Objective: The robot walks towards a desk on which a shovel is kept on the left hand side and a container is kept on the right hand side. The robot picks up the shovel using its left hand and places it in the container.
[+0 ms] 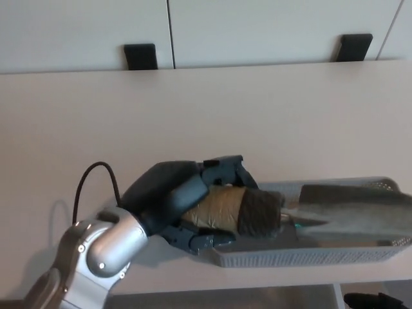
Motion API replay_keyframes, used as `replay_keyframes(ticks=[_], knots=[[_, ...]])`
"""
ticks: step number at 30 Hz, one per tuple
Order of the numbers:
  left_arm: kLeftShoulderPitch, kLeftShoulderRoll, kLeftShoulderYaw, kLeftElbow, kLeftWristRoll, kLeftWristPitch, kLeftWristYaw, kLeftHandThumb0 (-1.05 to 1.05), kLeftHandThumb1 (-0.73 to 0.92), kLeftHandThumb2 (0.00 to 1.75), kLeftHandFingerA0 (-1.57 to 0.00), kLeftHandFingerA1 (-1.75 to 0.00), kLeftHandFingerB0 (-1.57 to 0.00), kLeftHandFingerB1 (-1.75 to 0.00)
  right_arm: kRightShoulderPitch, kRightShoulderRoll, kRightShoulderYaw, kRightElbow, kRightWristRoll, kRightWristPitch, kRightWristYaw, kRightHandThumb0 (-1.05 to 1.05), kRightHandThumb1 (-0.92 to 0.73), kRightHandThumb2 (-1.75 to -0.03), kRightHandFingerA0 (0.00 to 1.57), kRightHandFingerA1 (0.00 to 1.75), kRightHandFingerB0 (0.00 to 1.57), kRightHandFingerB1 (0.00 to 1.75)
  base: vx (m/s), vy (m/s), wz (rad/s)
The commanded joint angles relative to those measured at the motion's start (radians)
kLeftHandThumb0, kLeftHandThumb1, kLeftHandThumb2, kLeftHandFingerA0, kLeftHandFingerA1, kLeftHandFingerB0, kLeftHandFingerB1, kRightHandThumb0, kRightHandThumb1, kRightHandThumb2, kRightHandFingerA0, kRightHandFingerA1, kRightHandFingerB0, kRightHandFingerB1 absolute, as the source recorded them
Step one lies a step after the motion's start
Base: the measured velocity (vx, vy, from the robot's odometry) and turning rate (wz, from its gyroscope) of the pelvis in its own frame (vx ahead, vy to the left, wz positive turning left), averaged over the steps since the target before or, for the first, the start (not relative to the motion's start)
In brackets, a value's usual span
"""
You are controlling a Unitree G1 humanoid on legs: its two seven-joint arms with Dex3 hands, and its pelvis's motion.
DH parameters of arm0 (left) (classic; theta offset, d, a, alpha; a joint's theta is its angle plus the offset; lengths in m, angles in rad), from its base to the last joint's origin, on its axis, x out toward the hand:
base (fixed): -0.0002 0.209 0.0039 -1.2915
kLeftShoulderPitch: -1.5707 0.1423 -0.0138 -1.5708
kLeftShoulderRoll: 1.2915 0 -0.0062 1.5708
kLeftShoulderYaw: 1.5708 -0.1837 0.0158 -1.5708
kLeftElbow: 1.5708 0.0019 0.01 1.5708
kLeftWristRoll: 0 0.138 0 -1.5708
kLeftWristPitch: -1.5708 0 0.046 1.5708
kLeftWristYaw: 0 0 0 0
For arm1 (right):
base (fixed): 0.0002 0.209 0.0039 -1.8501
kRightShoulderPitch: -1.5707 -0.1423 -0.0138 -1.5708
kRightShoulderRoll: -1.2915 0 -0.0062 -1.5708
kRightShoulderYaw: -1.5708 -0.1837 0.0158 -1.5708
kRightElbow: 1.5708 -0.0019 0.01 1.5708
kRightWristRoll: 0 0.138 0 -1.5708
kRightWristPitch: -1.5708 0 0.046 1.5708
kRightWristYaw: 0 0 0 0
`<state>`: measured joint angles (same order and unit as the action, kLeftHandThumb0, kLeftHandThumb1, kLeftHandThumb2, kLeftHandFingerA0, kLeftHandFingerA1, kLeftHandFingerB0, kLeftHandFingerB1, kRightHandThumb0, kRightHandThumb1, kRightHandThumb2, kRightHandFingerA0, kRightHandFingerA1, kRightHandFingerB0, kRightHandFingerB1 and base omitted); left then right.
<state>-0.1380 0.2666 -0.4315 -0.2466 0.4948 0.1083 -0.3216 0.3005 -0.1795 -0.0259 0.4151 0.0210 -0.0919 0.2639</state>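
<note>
My left hand [187, 199] is shut on the shovel's tan and dark handle [241, 211]. It holds the shovel nearly level over the grey mesh container [302, 257]. The grey metal blade [357, 212] points right, lying along the container's length just above or inside it; I cannot tell whether it touches the bottom. My hand covers the container's left end. The right hand shows at the bottom right corner.
The pale desk [193, 116] stretches out behind the container, which sits near the front edge at the right. Two black brackets [140, 56] stand at the desk's far edge against the white wall. A black cable [96, 177] loops off my left wrist.
</note>
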Motion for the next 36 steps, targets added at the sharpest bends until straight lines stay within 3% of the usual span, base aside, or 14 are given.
replay_keyframes(ticks=[1, 5, 7, 9, 21, 25, 27, 28, 29, 30, 32, 33, 34, 36], knots=[[0.021, 0.018, -0.053, -0.074, 0.203, 0.174, -0.037, -0.28, 0.83, 0.61, -0.67, -1.75, -0.48, -1.36, -0.01, -0.032, 0.008, 0.032, -0.027, -0.035, 0.004, 0.06, -0.57, -0.56, 0.74, 0.64, 0.47, 0.49, 0.0, 0.0, 0.0], [0.042, 0.007, -0.084, -0.112, 0.272, 0.233, -0.049, -0.29, 0.83, 0.61, -0.67, -1.73, -0.57, -1.16, 0.013, -0.036, 0.012, 0.034, -0.035, -0.049, -0.003, 0.03, -0.57, -0.56, 0.73, 0.63, 0.47, 0.49, 0.0, 0.0, 0.0], [0.045, -0.003, -0.092, -0.13, 0.291, 0.26, -0.058, -0.3, 0.84, 0.62, -0.69, -1.75, -0.47, -1.37, 0.016, -0.033, 0.01, 0.03, -0.03, -0.042, -0.001, 0.04, -0.57, -0.56, 0.72, 0.63, 0.46, 0.49, 0.0, 0.0, 0.0], [0.043, -0.006, -0.099, -0.144, 0.313, 0.274, -0.065, -0.31, 0.84, 0.62, -0.68, -1.75, -0.44, -1.41, 0.013, -0.032, 0.009, 0.036, -0.025, -0.046, 0.004, 0.04, -0.57, -0.56, 0.72, 0.63, 0.47, 0.49, 0.0, 0.0, 0.0], [0.041, -0.053, -0.106, -0.181, 0.375, 0.341, -0.089, -0.3, 0.85, 0.62, -0.68, -1.75, -0.51, -1.23, 0.011, -0.035, 0.014, 0.032, -0.019, -0.045, 0.008, 0.06, -0.58, -0.57, 0.7, 0.62, 0.48, 0.5, 0.0, 0.0, 0.0], [0.029, -0.077, -0.098, -0.173, 0.394, 0.364, -0.09, -0.29, 0.85, 0.61, -0.68, -1.75, -0.5, -1.27, 0.006, -0.038, 0.017, 0.044, -0.023, -0.05, 0.006, 0.05, -0.57, -0.56, 0.71, 0.62, 0.49, 0.5, 0.0, 0.0, 0.0], [0.011, -0.093, -0.088, -0.16, 0.404, 0.398, -0.107, -0.31, 0.85, 0.62, -0.66, -1.74, -0.51, -1.17, 0.009, -0.042, 0.025, 0.053, -0.034, -0.069, 0.004, 0.05, -0.58, -0.56, 0.74, 0.63, 0.5, 0.5, 0.0, 0.0, 0.0], [0.005, -0.096, -0.084, -0.156, 0.403, 0.404, -0.111, -0.31, 0.84, 0.63, -0.66, -1.68, -0.59, -0.91, 0.011, -0.043, 0.026, 0.053, -0.036, -0.07, 0.001, 0.04, -0.58, -0.56, 0.74, 0.63, 0.5, 0.5, 0.0, 0.0, 0.0], [0.003, -0.098, -0.082, -0.155, 0.405, 0.406, -0.113, -0.31, 0.84, 0.63, -0.66, -1.68, -0.59, -0.91, 0.011, -0.043, 0.027, 0.053, -0.036, -0.07, 0.0, 0.04, -0.58, -0.56, 0.74, 0.63, 0.5, 0.5, 0.0, 0.0, 0.0], [-0.001, -0.1, -0.078, -0.153, 0.402, 0.41, -0.115, -0.32, 0.83, 0.65, -0.68, -1.64, -0.65, -0.74, 0.013, -0.042, 0.027, 0.048, -0.035, -0.064, 0.0, 0.04, -0.58, -0.56, 0.74, 0.63, 0.49, 0.5, 0.0, 0.0, 0.0], [0.009, -0.103, -0.071, -0.152, 0.405, 0.417, -0.106, -0.32, 0.81, 0.67, -0.74, -1.63, -0.67, -0.66, 0.024, -0.043, 0.032, 0.043, -0.038, -0.061, 0.004, 0.01, -0.57, -0.56, 0.71, 0.62, 0.48, 0.5, 0.0, 0.0, 0.0], [0.011, -0.099, -0.072, -0.147, 0.42, 0.412, -0.093, -0.45, 0.7, 0.81, -0.86, -1.43, -0.65, -0.69, 0.026, -0.044, 0.034, 0.043, -0.038, -0.065, 0.007, 0.02, -0.57, -0.56, 0.72, 0.62, 0.48, 0.5, 0.0, 0.0, 0.0], [0.011, -0.094, -0.073, -0.143, 0.429, 0.408, -0.088, -0.29, 0.81, 0.68, -0.75, -1.57, -0.68, -0.79, 0.026, -0.045, 0.034, 0.048, -0.036, -0.071, 0.009, 0.03, -0.57, -0.56, 0.71, 0.63, 0.48, 0.5, 0.0, 0.0, 0.0], [0.01, -0.092, -0.074, -0.137, 0.437, 0.405, -0.086, -0.29, 0.81, 0.68, -0.75, -1.57, -0.68, -0.79, 0.026, -0.045, 0.034, 0.049, -0.034, -0.072, 0.011, 0.03, -0.57, -0.56, 0.71, 0.63, 0.48, 0.5, 0.0, 0.0, 0.0]])
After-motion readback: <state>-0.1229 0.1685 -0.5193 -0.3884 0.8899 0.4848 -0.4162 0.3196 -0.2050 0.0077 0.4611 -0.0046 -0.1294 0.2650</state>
